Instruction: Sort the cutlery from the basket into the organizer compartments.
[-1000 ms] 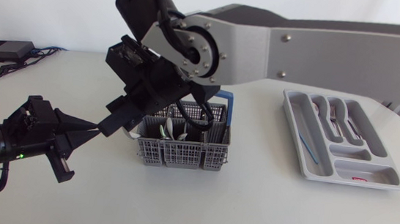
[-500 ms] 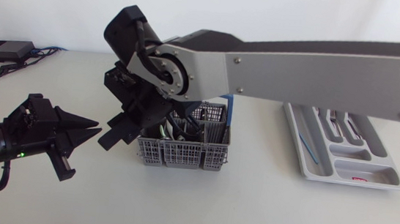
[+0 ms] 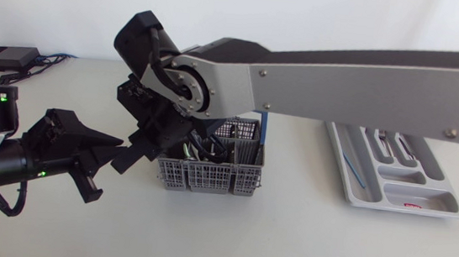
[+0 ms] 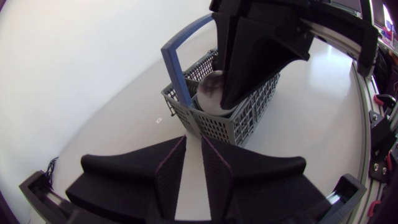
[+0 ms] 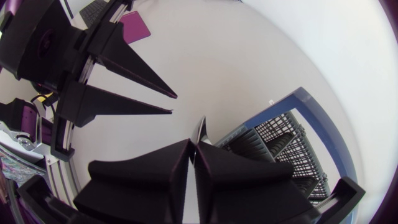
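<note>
thin metal cutlery piece (image 5: 201, 127), likely a spoon: stiff, light, slippery, best held flat on the handle; black right gripper (image 5: 194, 144) pinching it, black left gripper (image 4: 193, 138) spread.

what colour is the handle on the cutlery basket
Blue. The handle shows best in the left wrist view, arching over the grey basket.

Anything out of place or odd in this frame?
Nothing stands out. The basket stands upright, the organizer lies flat, nothing is spilled. The right gripper holds a spoon at the basket; the left gripper is open.
</note>
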